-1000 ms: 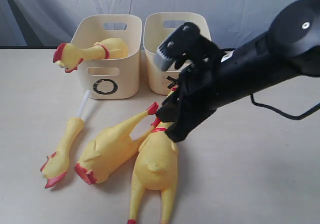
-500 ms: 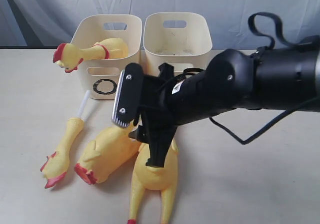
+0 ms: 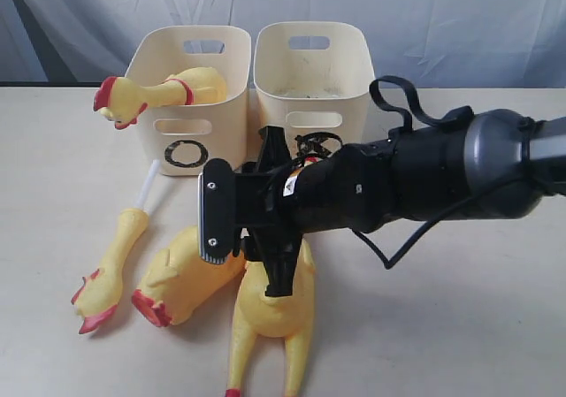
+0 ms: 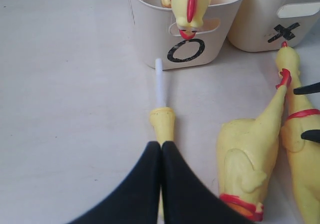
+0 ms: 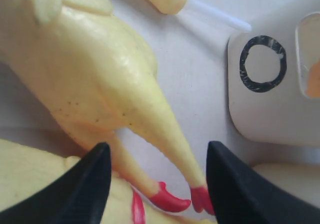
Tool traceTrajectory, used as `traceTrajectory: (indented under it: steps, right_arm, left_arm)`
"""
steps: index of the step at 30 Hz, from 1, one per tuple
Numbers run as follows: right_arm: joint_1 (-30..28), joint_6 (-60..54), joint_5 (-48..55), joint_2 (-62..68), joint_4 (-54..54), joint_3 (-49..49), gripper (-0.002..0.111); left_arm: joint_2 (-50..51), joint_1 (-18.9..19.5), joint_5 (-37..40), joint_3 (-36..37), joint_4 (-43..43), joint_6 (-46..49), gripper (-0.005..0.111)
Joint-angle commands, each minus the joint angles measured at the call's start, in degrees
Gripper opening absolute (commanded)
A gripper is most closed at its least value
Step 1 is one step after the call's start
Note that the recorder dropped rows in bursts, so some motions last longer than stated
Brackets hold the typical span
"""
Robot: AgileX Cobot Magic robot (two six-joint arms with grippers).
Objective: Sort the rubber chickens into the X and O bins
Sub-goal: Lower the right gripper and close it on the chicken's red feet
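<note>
Where right pincer [image 5: 157,149] gapes (wide), chicken [image 5: 100,79] legs lie.

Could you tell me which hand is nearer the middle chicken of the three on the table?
Right. The right hand, open, hangs just over the middle chicken, straddling its legs. The left hand, shut, is farther back, pointing at the thin chicken beside it.

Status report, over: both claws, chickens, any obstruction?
Left claw shut, empty. Right claw open astride legs of middle chicken. One chicken in O bin, three unsorted. Neighbouring chicken crowds the grasp.
</note>
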Motion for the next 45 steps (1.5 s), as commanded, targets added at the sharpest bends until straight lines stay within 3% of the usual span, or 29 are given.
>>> traceTrajectory:
  steps: [1, 33, 41, 45]
  right_arm:
    - [0.1, -0.3, -1.9, 1.4, -0.6, -1.3, 0.054]
    - [0.0, -0.3, 0.0, 8.6, -2.9, -5.5, 0.050]
    - [0.0, -0.3, -0.1, 9.1, -2.9, -5.5, 0.000]
    - [0.1, -0.3, -0.1, 9.1, -2.9, -5.5, -0.001]
  left_arm:
    - [-0.3, -0.3, 0.1, 0.3, -0.3, 0.0, 0.000]
    - [-0.3, -0.3, 0.4, 0.3, -0.2, 0.0, 0.000]
    - [-0.3, -0.3, 0.4, 0.3, -0.2, 0.0, 0.000]
    - [-0.3, -0.3, 0.4, 0.3, -0.2, 0.0, 0.000]
